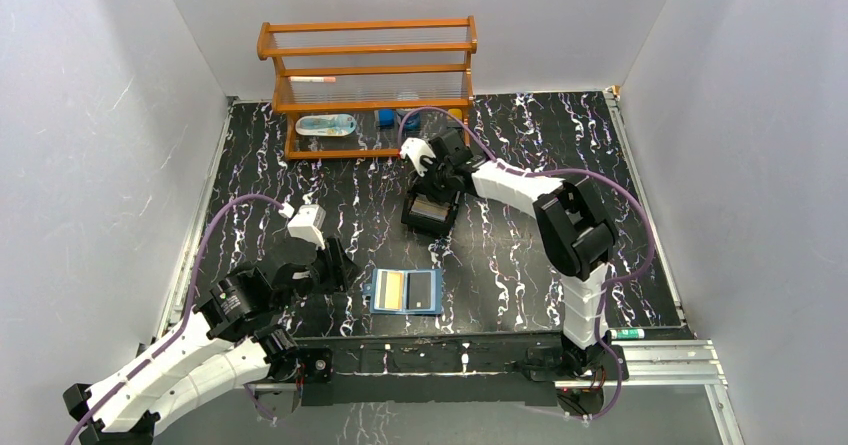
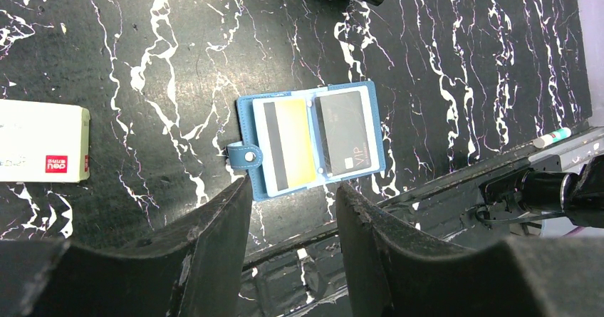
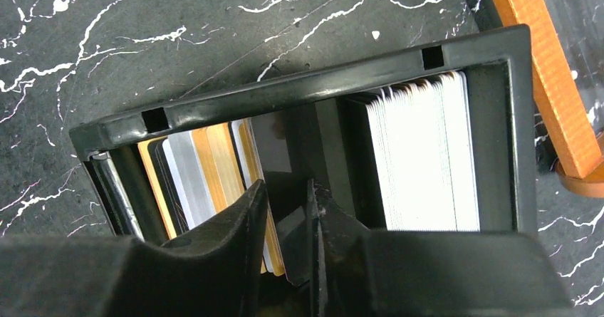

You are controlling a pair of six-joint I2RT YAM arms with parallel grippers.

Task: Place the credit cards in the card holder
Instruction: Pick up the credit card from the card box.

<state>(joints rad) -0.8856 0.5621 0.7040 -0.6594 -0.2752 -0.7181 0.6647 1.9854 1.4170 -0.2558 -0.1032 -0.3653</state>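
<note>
Lying open on the tabletop (image 1: pixel 500 265), the card holder (image 1: pixel 407 291) is seen with two credit cards (image 2: pixel 288 142) slotted, while many more are stacked in the black box (image 3: pixel 320 89), where the narrowly parted right pincer (image 3: pixel 285 185) is set, grip uncertain, and the left pincer (image 2: pixel 292 189) is held half-open, empty, above the holder.

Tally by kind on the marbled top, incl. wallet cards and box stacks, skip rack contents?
Open blue snap-tab wallet: 1
Slotted cards, yellow and black: 2
Black two-compartment plastic box: 1
Card stacks inside, mixed-colour and white: 2
Cream packet with red mark: 1
Orange wooden rack: 1
Total: 8
</note>
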